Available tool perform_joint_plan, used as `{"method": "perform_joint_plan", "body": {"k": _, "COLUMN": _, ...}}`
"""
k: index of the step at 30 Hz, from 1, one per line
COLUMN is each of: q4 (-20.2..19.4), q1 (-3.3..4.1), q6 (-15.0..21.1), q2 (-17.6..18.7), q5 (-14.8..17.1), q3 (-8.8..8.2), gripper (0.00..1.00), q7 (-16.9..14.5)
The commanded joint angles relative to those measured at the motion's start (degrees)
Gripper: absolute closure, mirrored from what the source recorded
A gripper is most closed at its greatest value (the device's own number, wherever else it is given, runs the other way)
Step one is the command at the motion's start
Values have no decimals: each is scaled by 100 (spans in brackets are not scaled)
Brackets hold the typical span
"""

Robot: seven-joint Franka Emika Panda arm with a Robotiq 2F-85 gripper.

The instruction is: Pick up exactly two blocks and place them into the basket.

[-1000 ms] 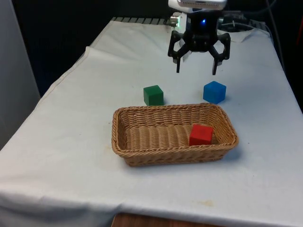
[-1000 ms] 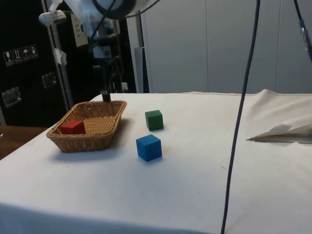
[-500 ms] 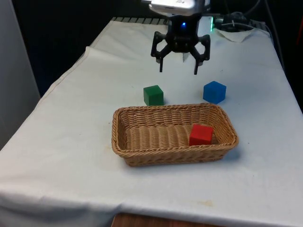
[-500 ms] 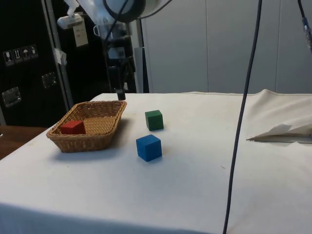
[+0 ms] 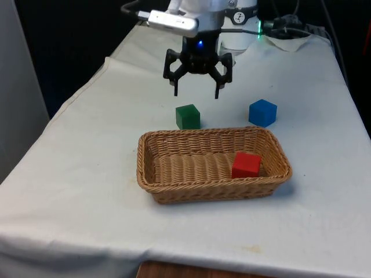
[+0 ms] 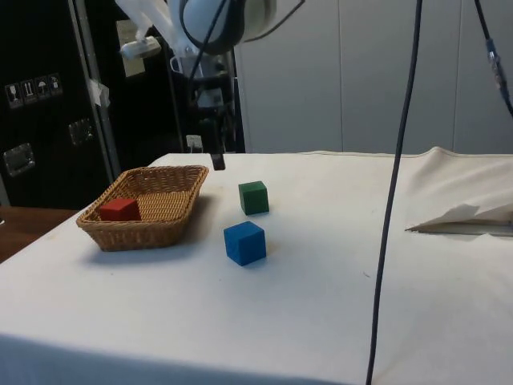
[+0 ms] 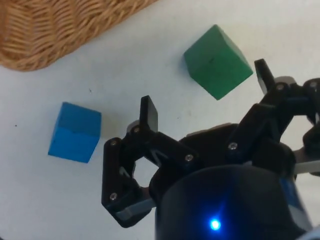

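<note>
— Where's it at?
— One red block [image 5: 246, 164] sits in the basket [image 5: 174, 191]. The claw [image 5: 196, 91] hangs spread and empty above the green block [image 5: 188, 116] on the worktop [image 5: 87, 174].
— Next?
— I'd say drop straight down, straddle it, pinch. The blue block [image 5: 262, 112] stays out.

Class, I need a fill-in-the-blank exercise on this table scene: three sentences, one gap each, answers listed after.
1. The block lying inside the wicker basket is ____.
2. The gripper hangs open above the table, nearest the ____ block.
3. The number of blocks resting on the white cloth outside the basket is ____.

Missing words: red; green; two
</note>
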Motion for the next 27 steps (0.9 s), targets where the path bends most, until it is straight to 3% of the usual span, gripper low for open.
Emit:
{"method": "perform_joint_plan", "body": {"k": 1, "q4": -74, "q1": -52, "q6": 115, "q2": -11, "q5": 92, "q3": 46, "gripper": 0, "q7": -115}}
{"method": "perform_joint_plan", "body": {"k": 4, "q4": -229, "q1": -74, "q6": 246, "q2": 6, "q5": 298, "q3": 11, "gripper": 0, "q7": -372}}
{"method": "perform_joint_plan", "body": {"k": 5, "q4": -166, "q1": -23, "q6": 166, "q2": 34, "q5": 212, "q3": -40, "gripper": 0, "q7": -275}}
{"method": "perform_joint_plan", "body": {"k": 6, "q4": -275, "q1": -80, "q6": 286, "q2": 6, "q5": 361, "q3": 6, "gripper": 0, "q7": -447}}
{"method": "perform_joint_plan", "body": {"k": 13, "q4": -539, "q1": -138, "q6": 510, "q2": 40, "q5": 831, "q3": -6, "gripper": 0, "q7": -1014}}
{"method": "perform_joint_plan", "body": {"k": 14, "q4": -504, "q1": -80, "q6": 430, "q2": 46, "q5": 745, "q3": -69, "gripper": 0, "q7": -917}}
{"method": "perform_joint_plan", "body": {"k": 15, "q4": -567, "q1": -143, "q6": 539, "q2": 46, "q5": 894, "q3": -6, "gripper": 0, "q7": -1094}}
{"method": "perform_joint_plan", "body": {"k": 22, "q4": -636, "q1": -183, "q6": 756, "q2": 246, "q5": 1289, "q3": -17, "gripper": 0, "q7": -1690}}
{"method": "perform_joint_plan", "body": {"k": 23, "q4": -630, "q1": -115, "q6": 705, "q2": 252, "q5": 1226, "q3": -92, "gripper": 0, "q7": -1604}}
{"method": "perform_joint_plan", "body": {"k": 24, "q4": -636, "q1": -183, "q6": 791, "q2": 281, "q5": 1335, "q3": -23, "gripper": 0, "q7": -1770}}
{"method": "perform_joint_plan", "body": {"k": 27, "q4": -642, "q1": -178, "q6": 882, "q2": 378, "q5": 1461, "q3": -40, "gripper": 0, "q7": -2000}}
